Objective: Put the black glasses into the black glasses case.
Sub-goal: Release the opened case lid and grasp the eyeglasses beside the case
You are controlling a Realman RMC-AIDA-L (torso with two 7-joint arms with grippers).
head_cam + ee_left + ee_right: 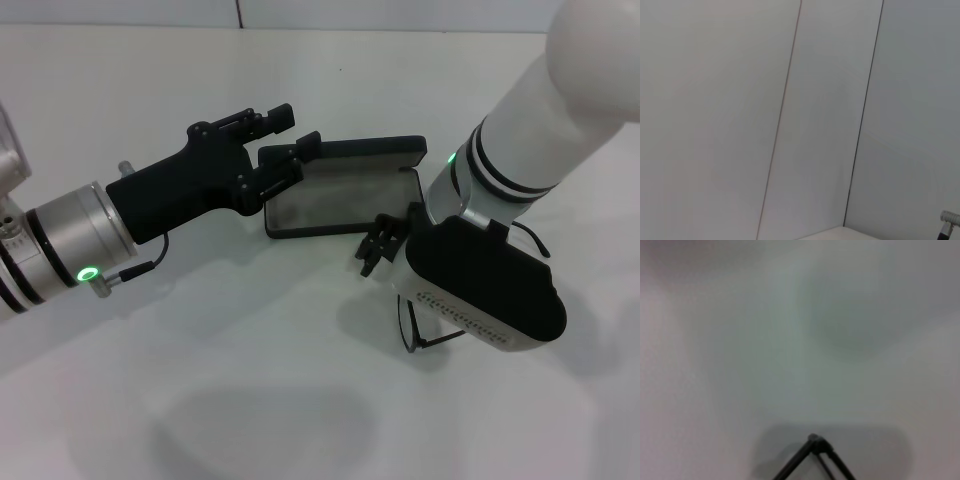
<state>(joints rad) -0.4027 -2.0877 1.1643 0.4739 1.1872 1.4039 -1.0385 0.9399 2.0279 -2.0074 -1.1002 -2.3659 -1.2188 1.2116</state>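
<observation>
Counter (250, 400): white and bare in the foreground, carrying the case and both arms' work farther back.
Black glasses (412, 335): nearest of the task's things, mostly hidden beneath the right arm's wrist housing; only a thin rim and part of a temple arm show at its near edge. They are outside the case, just on its near right side. In the right wrist view a folded black frame corner (816, 446) shows low down above its shadow on the counter.
Right tool (383, 240): points down at the counter in front of the case's right front corner, just beside it; the short black fingers are well apart, still closing, but I cannot tell whether they grip the glasses.
Black glasses case (340, 200): lies open at mid-counter, grey lining facing up, its lid standing up along the far side.
Left tool (285, 150): reaches in from the left at the case's left end, fingers apart, the lower finger at the lid's left edge and the upper one free in the air, clamped on nothing.
Wall (740, 100): pale panels with dark seams fill the left wrist view.
</observation>
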